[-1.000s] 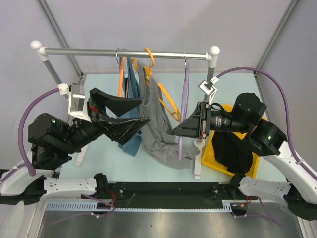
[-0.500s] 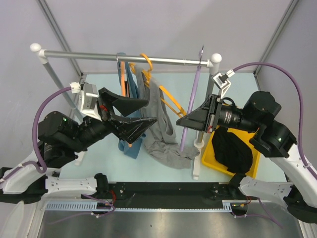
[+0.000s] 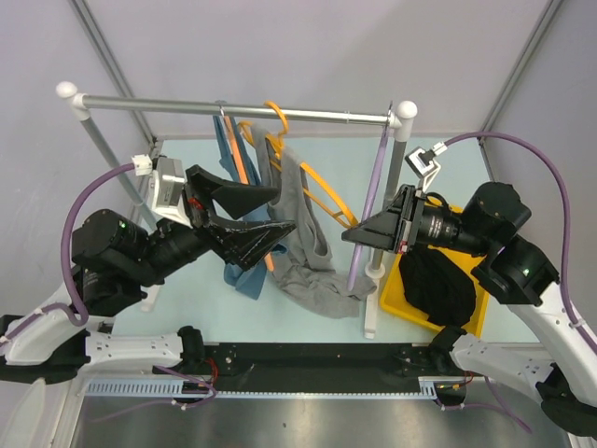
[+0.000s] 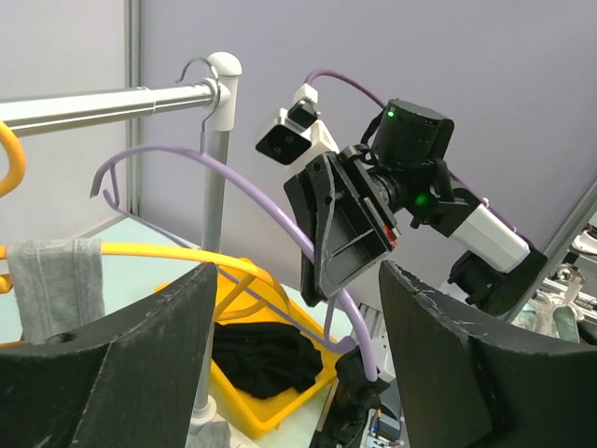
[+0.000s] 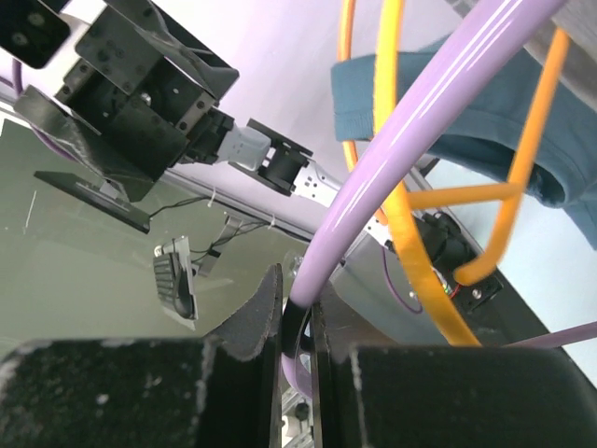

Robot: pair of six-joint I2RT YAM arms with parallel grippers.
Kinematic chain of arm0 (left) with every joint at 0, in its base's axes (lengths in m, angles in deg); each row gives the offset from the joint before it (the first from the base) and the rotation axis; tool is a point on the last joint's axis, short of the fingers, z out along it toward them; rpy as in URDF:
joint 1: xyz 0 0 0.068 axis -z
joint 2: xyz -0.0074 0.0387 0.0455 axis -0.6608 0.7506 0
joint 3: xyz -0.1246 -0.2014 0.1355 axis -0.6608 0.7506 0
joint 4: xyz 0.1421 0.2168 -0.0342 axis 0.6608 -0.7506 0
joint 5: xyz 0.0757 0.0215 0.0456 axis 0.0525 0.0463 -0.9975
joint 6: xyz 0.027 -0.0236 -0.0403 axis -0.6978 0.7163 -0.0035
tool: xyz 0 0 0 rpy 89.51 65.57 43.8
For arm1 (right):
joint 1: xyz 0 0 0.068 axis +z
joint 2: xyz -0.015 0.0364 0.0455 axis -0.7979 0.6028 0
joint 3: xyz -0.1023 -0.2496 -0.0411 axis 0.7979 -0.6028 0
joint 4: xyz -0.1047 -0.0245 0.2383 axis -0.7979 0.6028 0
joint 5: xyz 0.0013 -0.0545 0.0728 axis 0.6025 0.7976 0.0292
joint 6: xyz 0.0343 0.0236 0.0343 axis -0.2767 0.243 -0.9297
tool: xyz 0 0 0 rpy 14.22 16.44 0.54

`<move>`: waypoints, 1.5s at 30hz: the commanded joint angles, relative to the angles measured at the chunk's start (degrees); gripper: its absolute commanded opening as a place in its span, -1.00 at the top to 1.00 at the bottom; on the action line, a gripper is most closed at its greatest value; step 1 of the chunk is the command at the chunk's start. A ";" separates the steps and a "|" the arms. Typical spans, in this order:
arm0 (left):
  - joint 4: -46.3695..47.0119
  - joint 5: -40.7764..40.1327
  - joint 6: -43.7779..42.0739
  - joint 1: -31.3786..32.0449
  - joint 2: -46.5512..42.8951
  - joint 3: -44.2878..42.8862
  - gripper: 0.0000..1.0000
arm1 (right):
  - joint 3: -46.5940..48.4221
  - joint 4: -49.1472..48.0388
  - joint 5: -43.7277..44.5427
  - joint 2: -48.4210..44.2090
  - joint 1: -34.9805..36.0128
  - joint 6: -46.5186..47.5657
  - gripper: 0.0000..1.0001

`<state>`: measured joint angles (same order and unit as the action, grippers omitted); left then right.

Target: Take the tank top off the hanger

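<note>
**Overhead view.** A rail spans the back of the counter on two posts. The grey top hangs near the middle of the rail. It is draped over an orange hanger, and its lower part droops toward the counter. A blue garment hangs just to its left on another orange hanger.

The left hand is spread wide and holds nothing. Its fingers lie in front of the blue garment, just beside the grey top. Whether they touch the cloth cannot be told.

The right hand is closed on the lower end of a bare purple hanger. The hanger's hook sits at the right end of the rail, by the post cap. A yellow tray holding a black garment stands on the counter to the right.

**Left wrist view.** The two open fingers frame the right hand and the purple hanger. Grey cloth lies over the orange bar at the left.

**Right wrist view.** The purple bar is pinched tightly between both fingers.
</note>
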<state>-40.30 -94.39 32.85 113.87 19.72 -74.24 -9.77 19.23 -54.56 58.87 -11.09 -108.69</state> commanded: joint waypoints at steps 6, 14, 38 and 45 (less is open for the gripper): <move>-0.81 1.05 -0.03 0.18 1.35 -1.51 -0.52 | -0.35 0.55 -6.53 -1.83 -0.36 3.28 0.96; -1.25 1.31 0.41 0.18 1.27 -1.68 -0.52 | 1.83 10.09 -4.96 -3.85 -1.42 8.28 0.59; 0.68 -1.41 1.20 0.18 -2.07 1.74 -0.52 | 39.71 47.05 22.65 10.72 -1.42 39.58 -0.63; -0.02 -2.02 0.58 0.18 -2.16 1.22 -0.53 | 48.16 41.96 19.50 19.25 -0.71 44.42 -0.68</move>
<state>-41.09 -95.16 33.44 113.87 17.66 -72.85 34.01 65.50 -32.51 74.95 -12.29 -68.74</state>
